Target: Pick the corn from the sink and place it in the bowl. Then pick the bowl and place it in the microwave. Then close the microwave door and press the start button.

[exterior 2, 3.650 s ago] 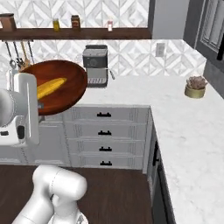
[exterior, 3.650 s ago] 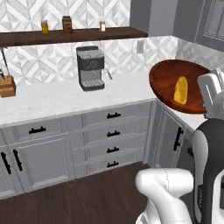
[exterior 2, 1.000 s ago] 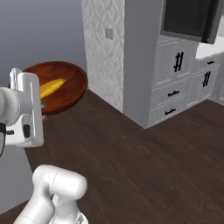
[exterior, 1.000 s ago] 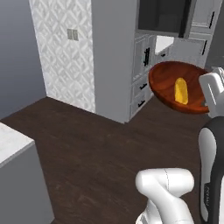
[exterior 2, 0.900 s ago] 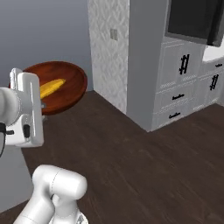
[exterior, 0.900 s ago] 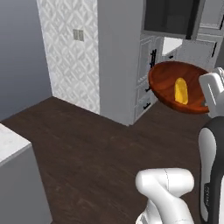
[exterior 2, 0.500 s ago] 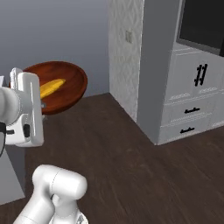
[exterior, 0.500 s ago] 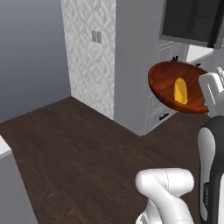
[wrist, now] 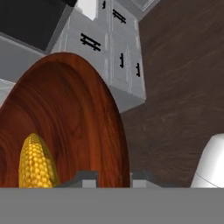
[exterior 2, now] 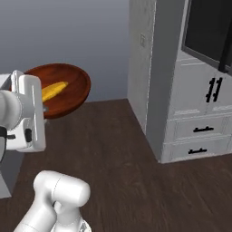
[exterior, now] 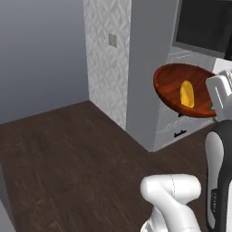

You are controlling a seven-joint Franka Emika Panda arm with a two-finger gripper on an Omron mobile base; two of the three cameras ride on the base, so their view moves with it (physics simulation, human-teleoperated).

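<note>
light: even, soft, rendered | shadows: faint | glare: slight gloss on bowl (wrist: 65,113) | blur: none

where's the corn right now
The corn lies inside the bowl, which the claw holds up by its rim above the dark wood floor, at the upper right of the left base view.

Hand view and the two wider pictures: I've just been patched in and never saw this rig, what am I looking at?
It is a white robot arm on a driving base in a simulated kitchen. Two cameras ride behind the arm, one to its left and one to its right; the third sits on the hand and looks along the gripper. The gripper is shut on the rim of the bowl, a reddish-brown wooden one carried in the air, with the corn lying inside it. Below is dark wood floor, not a counter. Ahead stand white cabinets with a dark-windowed panel above them.
</note>
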